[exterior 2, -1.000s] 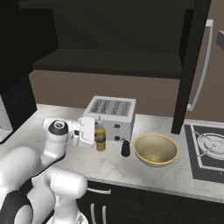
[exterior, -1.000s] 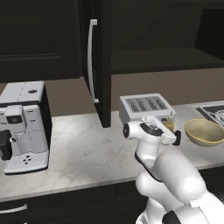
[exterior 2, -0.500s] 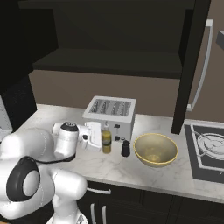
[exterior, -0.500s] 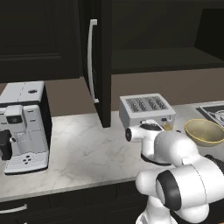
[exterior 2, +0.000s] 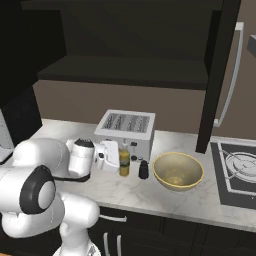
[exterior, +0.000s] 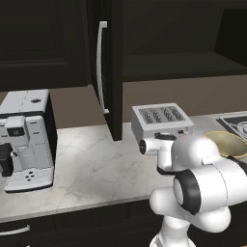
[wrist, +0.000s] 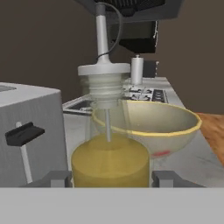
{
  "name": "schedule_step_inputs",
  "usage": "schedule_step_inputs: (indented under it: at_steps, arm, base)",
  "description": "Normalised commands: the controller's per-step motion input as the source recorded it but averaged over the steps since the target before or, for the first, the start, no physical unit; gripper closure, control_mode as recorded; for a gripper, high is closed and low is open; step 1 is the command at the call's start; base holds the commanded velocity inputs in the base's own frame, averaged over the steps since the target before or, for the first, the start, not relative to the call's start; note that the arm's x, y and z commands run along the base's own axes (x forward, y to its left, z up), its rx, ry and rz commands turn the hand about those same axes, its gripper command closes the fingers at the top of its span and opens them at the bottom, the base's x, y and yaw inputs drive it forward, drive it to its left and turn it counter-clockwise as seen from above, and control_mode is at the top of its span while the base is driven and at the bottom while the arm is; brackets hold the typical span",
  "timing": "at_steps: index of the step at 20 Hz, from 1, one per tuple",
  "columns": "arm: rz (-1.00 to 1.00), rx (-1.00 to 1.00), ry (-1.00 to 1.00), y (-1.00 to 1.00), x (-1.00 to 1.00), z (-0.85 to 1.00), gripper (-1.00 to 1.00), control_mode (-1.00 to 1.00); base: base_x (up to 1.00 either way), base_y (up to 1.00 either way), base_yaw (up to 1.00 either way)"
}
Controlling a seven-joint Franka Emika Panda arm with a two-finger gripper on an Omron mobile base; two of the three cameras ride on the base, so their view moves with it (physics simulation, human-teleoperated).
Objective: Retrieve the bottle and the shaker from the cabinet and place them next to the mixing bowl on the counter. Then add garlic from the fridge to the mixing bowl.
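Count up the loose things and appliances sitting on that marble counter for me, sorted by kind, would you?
Coffee machine: 1
Toaster: 1
Bottle with yellow liquid: 1
Black shaker: 1
Mixing bowl: 1
Total: 5

A brown wall (exterior 2: 90, 102) is running behind the white marble-veined table (exterior: 96, 164). A silver toaster (exterior: 161, 120) is sitting toward the back edge, a white coffee machine (exterior: 26, 137) is standing at the left end — a stovetop (exterior 2: 237, 170) is lying at the right end.
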Motion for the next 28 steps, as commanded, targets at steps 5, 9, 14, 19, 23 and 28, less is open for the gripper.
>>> schedule_step_inputs:
  at_steps: [5,9,14,19,23,28]
  arm:
    - [0.0,0.0,-0.07,-0.02,0.11,-0.25,1.0,-1.0]
    - [0.0,0.0,-0.15,-0.01,0.02,-0.28,1.0,-1.0]
    - [0.0,0.0,-0.17,0.0,0.0,-0.31,1.0,-1.0]
    - [0.0,0.0,-0.07,0.0,0.0,-0.34,1.0,-1.0]
    - [0.0,0.0,0.0,0.0,0.0,-0.06,1.0,-1.0]
    - [0.0,-0.01,0.0,0.01,0.0,-0.28,1.0,-1.0]
  base:
    - [0.0,0.0,0.0]
    - [0.0,0.0,0.0]
    - [0.0,0.0,0.0]
    - [0.0,0.0,0.0]
    - [0.0,0.0,0.0]
    - [0.0,0.0,0.0]
